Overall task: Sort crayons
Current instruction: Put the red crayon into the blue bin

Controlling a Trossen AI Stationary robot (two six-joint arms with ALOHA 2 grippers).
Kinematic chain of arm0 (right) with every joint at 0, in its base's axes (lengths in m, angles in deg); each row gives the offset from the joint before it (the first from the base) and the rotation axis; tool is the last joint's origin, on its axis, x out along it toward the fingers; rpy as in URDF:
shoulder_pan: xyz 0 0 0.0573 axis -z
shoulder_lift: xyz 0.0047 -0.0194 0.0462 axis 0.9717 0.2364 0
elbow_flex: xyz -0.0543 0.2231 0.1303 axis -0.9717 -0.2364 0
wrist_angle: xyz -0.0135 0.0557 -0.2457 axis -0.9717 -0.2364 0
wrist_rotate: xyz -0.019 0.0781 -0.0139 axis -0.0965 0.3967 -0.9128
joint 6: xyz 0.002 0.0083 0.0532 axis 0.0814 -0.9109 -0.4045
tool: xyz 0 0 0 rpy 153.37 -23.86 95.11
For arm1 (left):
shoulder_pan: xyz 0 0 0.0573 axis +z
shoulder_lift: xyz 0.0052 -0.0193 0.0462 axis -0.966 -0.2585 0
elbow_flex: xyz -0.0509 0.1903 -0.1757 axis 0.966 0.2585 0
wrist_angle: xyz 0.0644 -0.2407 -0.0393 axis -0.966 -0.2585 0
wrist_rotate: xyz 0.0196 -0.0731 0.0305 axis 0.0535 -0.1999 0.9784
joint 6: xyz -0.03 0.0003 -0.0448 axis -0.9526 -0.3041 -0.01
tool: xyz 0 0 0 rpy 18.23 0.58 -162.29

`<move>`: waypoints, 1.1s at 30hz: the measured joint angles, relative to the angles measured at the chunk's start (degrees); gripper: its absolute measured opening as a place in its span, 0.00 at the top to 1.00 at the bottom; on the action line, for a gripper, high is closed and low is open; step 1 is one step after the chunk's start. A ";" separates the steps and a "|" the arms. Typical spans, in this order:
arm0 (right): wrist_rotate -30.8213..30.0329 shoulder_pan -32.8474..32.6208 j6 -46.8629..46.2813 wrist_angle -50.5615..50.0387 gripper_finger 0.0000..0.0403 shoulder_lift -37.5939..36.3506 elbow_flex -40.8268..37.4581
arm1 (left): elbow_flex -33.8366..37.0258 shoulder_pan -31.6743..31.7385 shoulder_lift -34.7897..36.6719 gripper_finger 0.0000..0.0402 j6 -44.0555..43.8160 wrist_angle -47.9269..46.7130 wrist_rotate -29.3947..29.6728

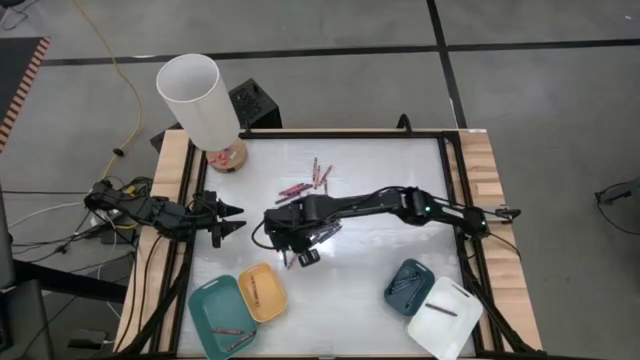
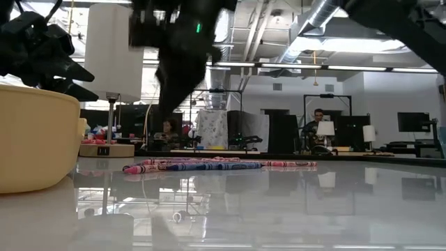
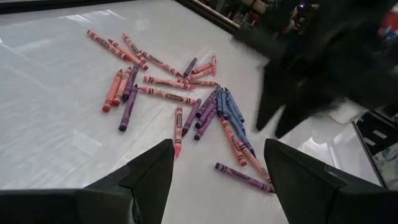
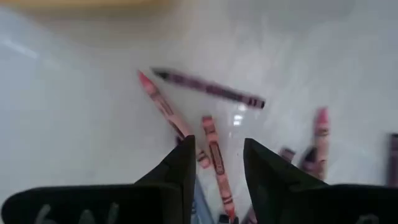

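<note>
Right end effector [image 4: 214,171], fingers parted, nothing gripped, hovered over red crayon [image 4: 216,162] among loose crayons [image 3: 186,93] on bench [image 1: 380,270]. Left end effector [image 1: 228,220] waited open at bench's left edge. Risk: crowded neighbours, closing fingers likely to pinch two crayons.

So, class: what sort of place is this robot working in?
Probably an open-plan lab or workshop: exposed ceiling ducts, desks with monitors behind the table, and a person seated at a workstation.
</note>
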 joint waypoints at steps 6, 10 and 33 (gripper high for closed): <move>-0.73 0.44 2.18 1.62 0.68 3.85 0.03 | 0.00 -0.01 0.00 0.40 0.00 0.00 -0.02; -0.74 0.37 2.34 3.52 0.68 4.03 -1.67 | -0.02 0.01 0.00 0.40 0.00 -0.01 -0.02; -4.40 0.20 -2.44 4.91 0.74 6.34 -1.67 | -0.02 0.00 0.00 0.40 0.00 0.03 -0.02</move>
